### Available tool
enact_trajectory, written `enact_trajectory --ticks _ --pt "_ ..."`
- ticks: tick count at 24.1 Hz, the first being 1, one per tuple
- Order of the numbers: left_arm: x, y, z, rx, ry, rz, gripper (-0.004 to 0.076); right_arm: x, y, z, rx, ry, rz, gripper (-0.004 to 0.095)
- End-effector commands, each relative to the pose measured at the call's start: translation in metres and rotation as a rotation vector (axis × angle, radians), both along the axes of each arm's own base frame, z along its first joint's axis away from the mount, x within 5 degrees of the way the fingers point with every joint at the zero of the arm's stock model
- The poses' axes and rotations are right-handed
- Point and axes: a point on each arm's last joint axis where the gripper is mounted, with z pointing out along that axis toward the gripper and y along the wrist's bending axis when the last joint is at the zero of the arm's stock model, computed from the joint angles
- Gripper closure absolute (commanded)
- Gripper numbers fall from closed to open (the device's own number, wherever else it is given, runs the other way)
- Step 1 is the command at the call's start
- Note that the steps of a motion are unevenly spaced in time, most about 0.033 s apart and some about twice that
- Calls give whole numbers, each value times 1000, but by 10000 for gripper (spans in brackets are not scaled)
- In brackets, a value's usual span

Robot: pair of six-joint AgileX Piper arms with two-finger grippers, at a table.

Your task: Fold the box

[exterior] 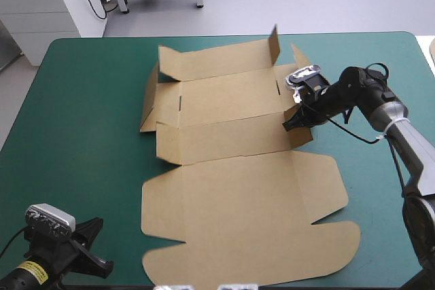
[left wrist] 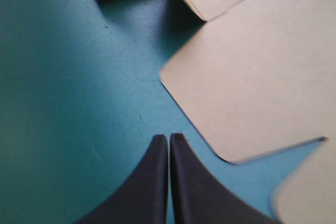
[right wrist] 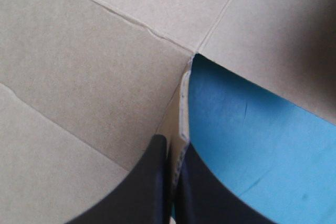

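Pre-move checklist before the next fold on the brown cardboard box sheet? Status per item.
1. Right gripper shut on a flap edge of the brown board box: ok.
2. Left gripper shut, off the board, over the teal-green cover: ok.
3. Far wall lifted off the cover: ok.
4. Walls tucked in place: not ok.
5. Lid panel lying flat: ok.
6. How deep the flap sits between the right fingers: cannot tell.
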Motion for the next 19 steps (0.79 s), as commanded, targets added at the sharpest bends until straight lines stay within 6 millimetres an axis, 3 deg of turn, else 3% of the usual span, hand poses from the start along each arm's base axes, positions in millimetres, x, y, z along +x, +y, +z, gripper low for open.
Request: enact_trajectory --ticks 1,9,12,19 --pt "4 -2 12 -39 -70 -1 731 9 15 34 -67 -174 157 923" --pt "4 -2 12 -38 -68 -1 731 41 51 50 -239 -270 321 924" --pt "4 -2 12 -44 -66 4 731 45 75 58 -246 -336 411 924" --pt "4 -2 12 -40 -67 5 731 12 149 70 -144 -465 706 924"
